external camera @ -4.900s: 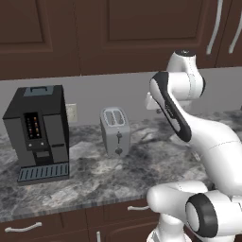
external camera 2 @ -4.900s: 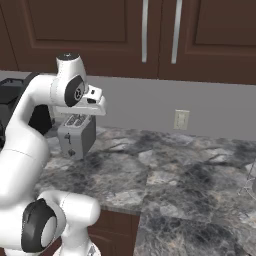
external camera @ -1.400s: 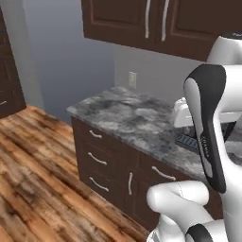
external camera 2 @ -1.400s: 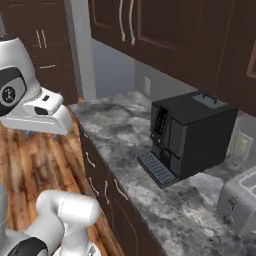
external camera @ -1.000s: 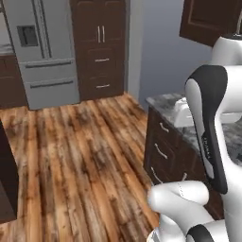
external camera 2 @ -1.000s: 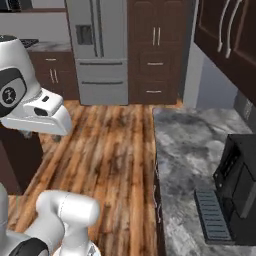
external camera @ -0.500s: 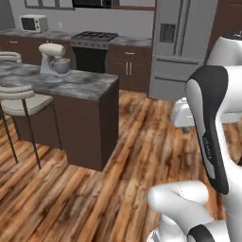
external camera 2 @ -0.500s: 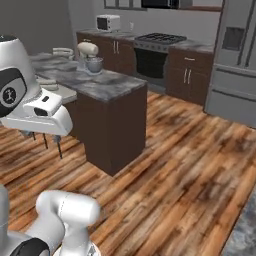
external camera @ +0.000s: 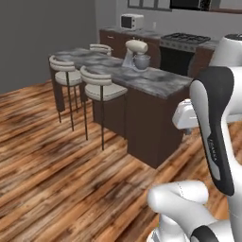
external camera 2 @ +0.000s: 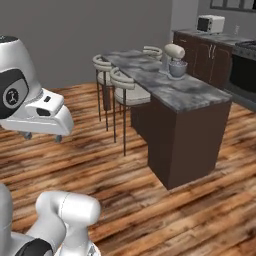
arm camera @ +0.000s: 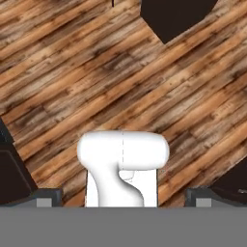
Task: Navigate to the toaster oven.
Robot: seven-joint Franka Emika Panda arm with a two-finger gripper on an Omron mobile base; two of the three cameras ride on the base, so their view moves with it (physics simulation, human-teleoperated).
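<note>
The toaster oven (external camera: pixel 131 21) is a small white box with a dark door on the far back counter, left of the stove; the right base view has the toaster oven (external camera 2: pixel 210 23) at its upper right. It is far from me, across the wood floor and beyond the island. My gripper (external camera 2: pixel 43 135) hangs over the floor, pointing down. In the hand view the gripper (arm camera: pixel 123 197) has its two dark tips wide apart, open, with nothing between them.
A dark island (external camera: pixel 156 85) with a grey marble top stands between me and the back counter, with a stand mixer (external camera: pixel 136 54) on it. Two white stools (external camera: pixel 99 90) line its near side, and a third stands on the far side. A black stove (external camera: pixel 182 47) sits to the right. Open wood floor lies left.
The base has kept turning, so the whole picture has shifted: the counter with the coffee machine and the fridge have left the views, and the island now sits nearer the centre. The arm's pose is unchanged from just before, but not from the earliest views.
</note>
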